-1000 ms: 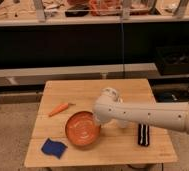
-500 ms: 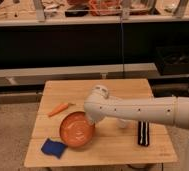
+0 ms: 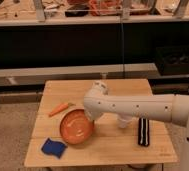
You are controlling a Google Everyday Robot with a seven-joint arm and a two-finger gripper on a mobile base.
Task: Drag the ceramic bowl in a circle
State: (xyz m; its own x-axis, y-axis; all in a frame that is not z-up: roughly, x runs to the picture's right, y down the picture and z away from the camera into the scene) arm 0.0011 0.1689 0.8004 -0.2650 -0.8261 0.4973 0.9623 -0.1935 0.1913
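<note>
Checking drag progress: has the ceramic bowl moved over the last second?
Yes. The ceramic bowl slid left in the view, closer to the fixed carrot; the gripper sits at its right rim.

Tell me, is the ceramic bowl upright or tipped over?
Upright: the ceramic bowl rests on the table, its opening facing up. The hand, shut, is at its rim.
</note>
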